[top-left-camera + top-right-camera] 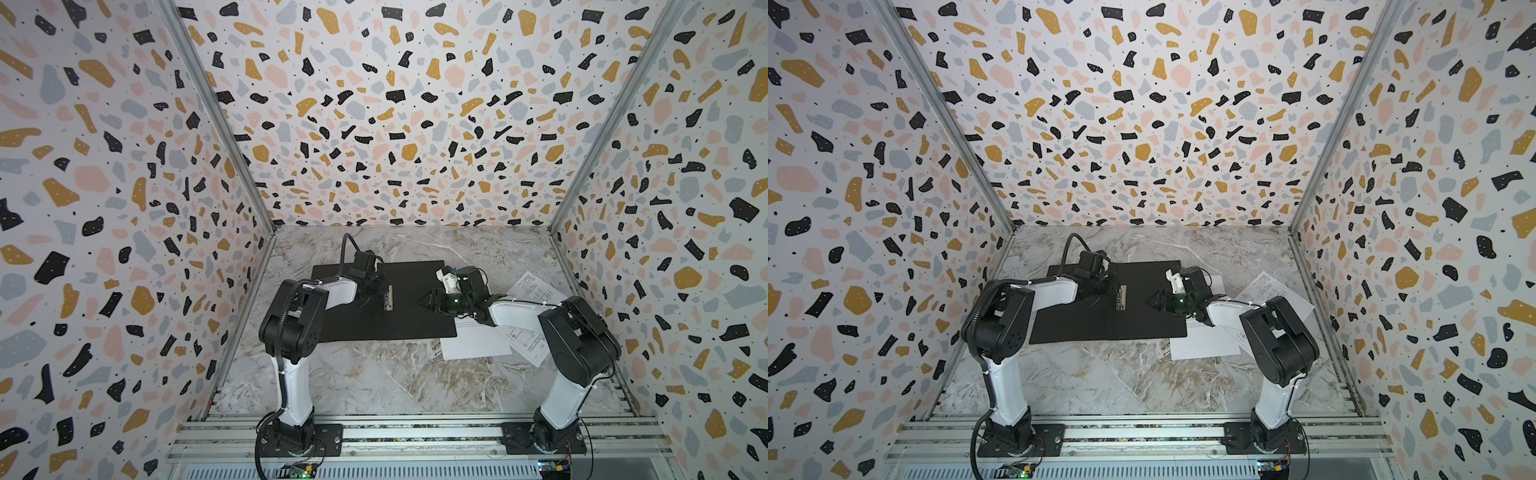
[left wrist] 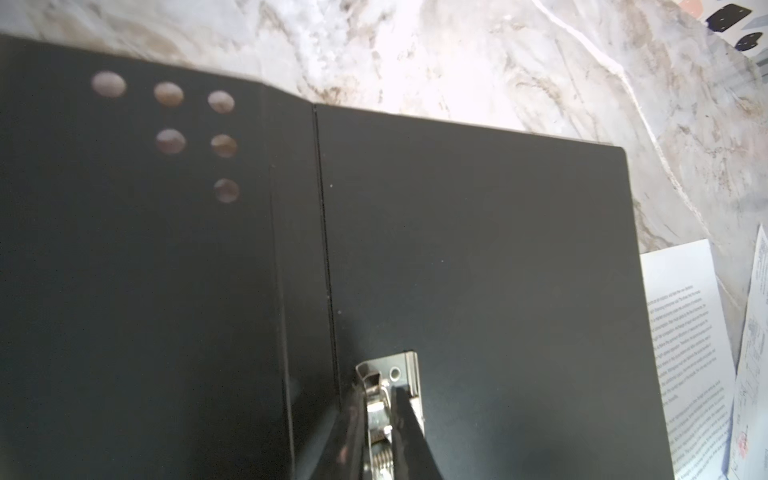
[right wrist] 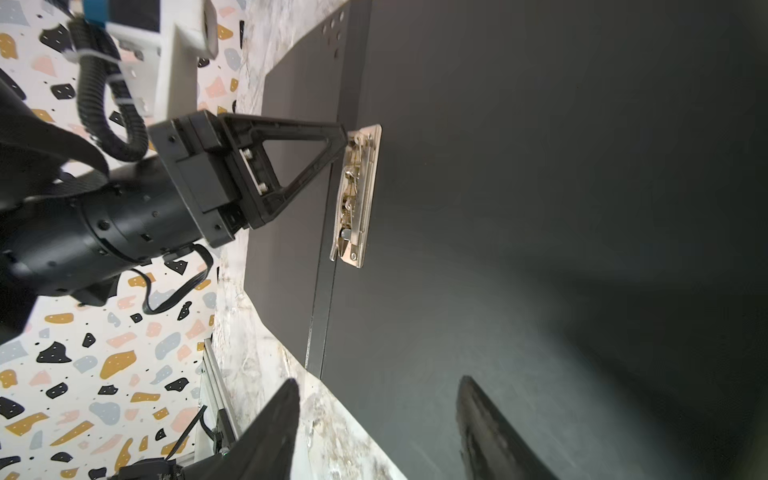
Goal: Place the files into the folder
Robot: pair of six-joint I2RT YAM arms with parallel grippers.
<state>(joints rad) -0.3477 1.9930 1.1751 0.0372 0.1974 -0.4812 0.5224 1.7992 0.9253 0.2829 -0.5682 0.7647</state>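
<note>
**Item 1, folder** (image 1: 407, 326) (image 1: 1100, 326): you have it lying open and flat on the marble table (image 1: 374, 374), black inside up; six round holes (image 2: 168, 93) are punched in a corner of its left panel.

**Item 2, metal clip** (image 1: 389, 297) (image 2: 399, 372) (image 3: 357, 195): fixed to the right panel, just beside the spine fold.

**Item 3, left gripper** (image 2: 380, 392) (image 3: 345, 137): your fingers are pinched almost together on the clip's lever, at the end nearer the holes.

**Item 4, right gripper** (image 1: 426, 300) (image 3: 378, 380): hovers over the folder's right panel; jaws well apart; nothing between them.

**Item 5, text sheet** (image 1: 473, 343) (image 2: 685, 332): on the table at the folder's right edge, outside the folder; whether its edge is tucked beneath, you cannot tell.

**Item 6, drawing sheet** (image 1: 528, 286) (image 1: 1264, 286): further right; overlapping the text sheet; partly hidden by your right arm.
</note>
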